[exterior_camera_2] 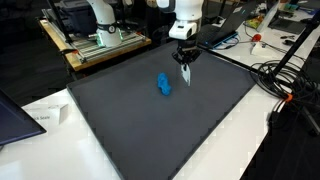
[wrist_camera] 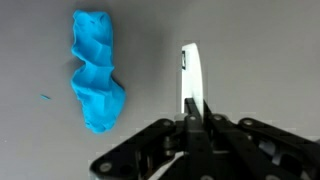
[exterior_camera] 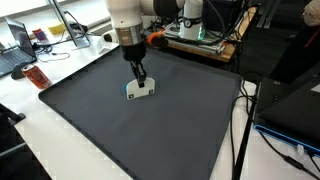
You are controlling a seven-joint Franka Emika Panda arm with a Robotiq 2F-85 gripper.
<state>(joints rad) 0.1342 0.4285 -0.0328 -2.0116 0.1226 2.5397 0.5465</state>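
My gripper [wrist_camera: 192,116] is shut on a broad, flat white piece [wrist_camera: 192,75], which sticks out past the fingertips with a small dark mark near its far end. A twisted lump of blue modelling clay lies on the dark grey mat [wrist_camera: 260,60], to the left of the white piece and apart from it. In both exterior views the gripper [exterior_camera: 140,76] [exterior_camera_2: 185,66] points straight down over the mat [exterior_camera: 150,130] [exterior_camera_2: 150,125]. The white piece [exterior_camera: 145,89] [exterior_camera_2: 186,78] hangs below it. The blue clay [exterior_camera: 129,92] [exterior_camera_2: 163,85] sits close beside it.
A red drink can [exterior_camera: 32,75] and a laptop [exterior_camera: 15,55] lie on the white table beyond the mat's edge. My own arm's base stands on a wooden board at the back. Cables [exterior_camera_2: 285,85] trail off one side. A sheet of white paper [exterior_camera_2: 45,115] lies by the mat's corner.
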